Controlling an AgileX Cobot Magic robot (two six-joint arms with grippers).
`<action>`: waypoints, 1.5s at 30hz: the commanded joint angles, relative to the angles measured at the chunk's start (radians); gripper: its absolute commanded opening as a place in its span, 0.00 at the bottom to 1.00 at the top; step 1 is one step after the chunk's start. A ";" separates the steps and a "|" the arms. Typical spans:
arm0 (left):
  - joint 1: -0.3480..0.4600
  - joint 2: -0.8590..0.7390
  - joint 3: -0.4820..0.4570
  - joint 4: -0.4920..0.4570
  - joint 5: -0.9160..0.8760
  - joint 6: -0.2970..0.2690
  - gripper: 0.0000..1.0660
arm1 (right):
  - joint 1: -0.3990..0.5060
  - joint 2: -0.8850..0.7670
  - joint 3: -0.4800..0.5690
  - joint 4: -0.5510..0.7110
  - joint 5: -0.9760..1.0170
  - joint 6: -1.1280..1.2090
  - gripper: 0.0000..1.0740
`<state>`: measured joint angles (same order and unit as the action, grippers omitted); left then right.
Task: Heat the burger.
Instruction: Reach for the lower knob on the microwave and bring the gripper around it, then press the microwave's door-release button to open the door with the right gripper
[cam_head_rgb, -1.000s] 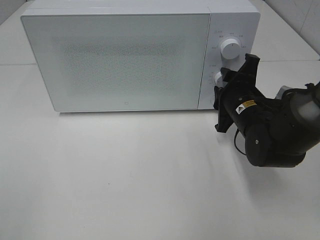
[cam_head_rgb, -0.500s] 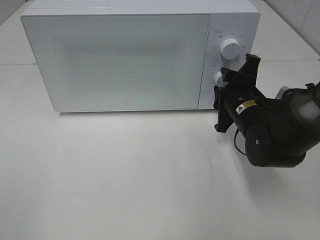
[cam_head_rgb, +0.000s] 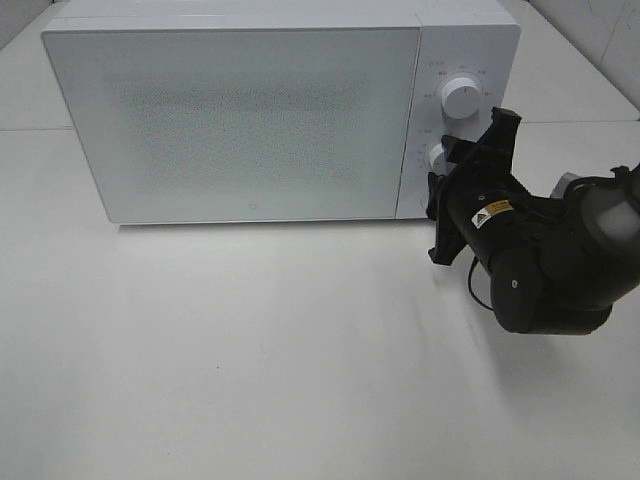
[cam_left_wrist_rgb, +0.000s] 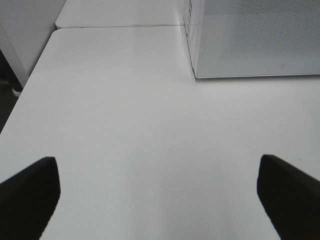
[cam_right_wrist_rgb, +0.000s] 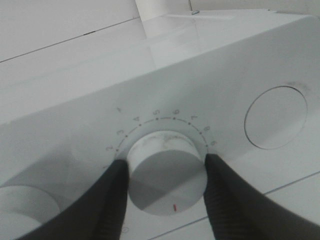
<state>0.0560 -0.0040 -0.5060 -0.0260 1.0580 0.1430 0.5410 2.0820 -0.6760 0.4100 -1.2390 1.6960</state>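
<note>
The burger is out of view. The white microwave (cam_head_rgb: 250, 120) stands at the back of the table with its door (cam_head_rgb: 240, 125) closed. My right gripper (cam_head_rgb: 447, 168) is at the control panel, shut on the lower knob (cam_head_rgb: 438, 157). In the right wrist view the two dark fingers (cam_right_wrist_rgb: 116, 195) press on either side of this knob (cam_right_wrist_rgb: 167, 182), which has numbers around it and a red mark. My left gripper (cam_left_wrist_rgb: 157, 162) is open and empty above bare table, left of the microwave (cam_left_wrist_rgb: 255, 40). It does not show in the exterior view.
The upper knob (cam_head_rgb: 461, 97) sits above the gripped one. A flat round outline (cam_right_wrist_rgb: 276, 117) shows on the panel beside the knob. The white table (cam_head_rgb: 250, 340) stretches in front of the microwave. The right arm's black body (cam_head_rgb: 545, 260) hangs over the table's right side.
</note>
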 joint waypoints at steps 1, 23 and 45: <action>0.001 -0.017 0.001 -0.007 -0.013 -0.003 0.97 | -0.002 -0.002 -0.006 -0.030 -0.092 0.006 0.43; 0.001 -0.017 0.001 -0.007 -0.013 -0.003 0.97 | -0.002 -0.014 -0.005 -0.022 -0.101 0.010 0.72; 0.001 -0.017 0.001 -0.007 -0.013 -0.003 0.97 | 0.024 -0.175 0.173 0.003 -0.096 -0.013 0.71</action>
<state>0.0560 -0.0040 -0.5060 -0.0260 1.0580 0.1430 0.5650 1.9250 -0.5070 0.4120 -1.2140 1.6880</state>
